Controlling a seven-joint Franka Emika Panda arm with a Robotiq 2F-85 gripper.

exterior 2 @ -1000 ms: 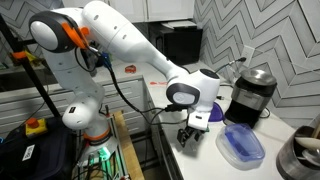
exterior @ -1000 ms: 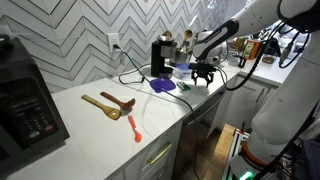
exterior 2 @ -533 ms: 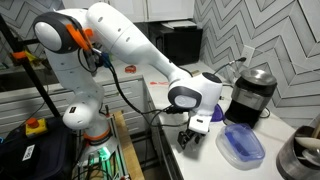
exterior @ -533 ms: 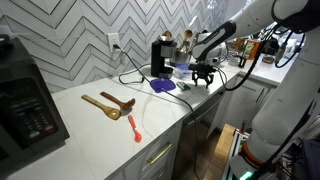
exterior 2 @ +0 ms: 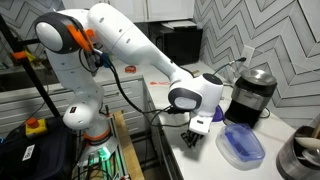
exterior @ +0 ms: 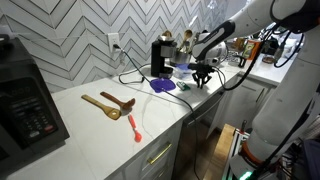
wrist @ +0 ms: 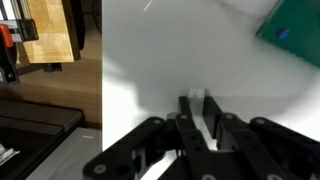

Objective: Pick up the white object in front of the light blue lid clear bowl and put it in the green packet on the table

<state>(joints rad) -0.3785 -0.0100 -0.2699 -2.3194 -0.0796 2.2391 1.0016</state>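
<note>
In the wrist view the gripper (wrist: 200, 112) pinches the white object (wrist: 197, 97) between its fingers, low over the white counter (wrist: 150, 60); the green packet (wrist: 293, 30) lies at two o'clock, apart

Small object (wrist: 198, 100) pinched within the gripper (wrist: 200, 112) at the counter (wrist: 150, 70), packet (wrist: 295, 30) lying far right

Between green packet (wrist: 295, 30) and counter edge: bare counter (wrist: 150, 50), passable. Just beside packet: gripper (wrist: 200, 108) clamped on white object (wrist: 198, 95). Near packet: purple dish (exterior: 163, 85), black appliance (exterior: 160, 57) blocking.
</note>
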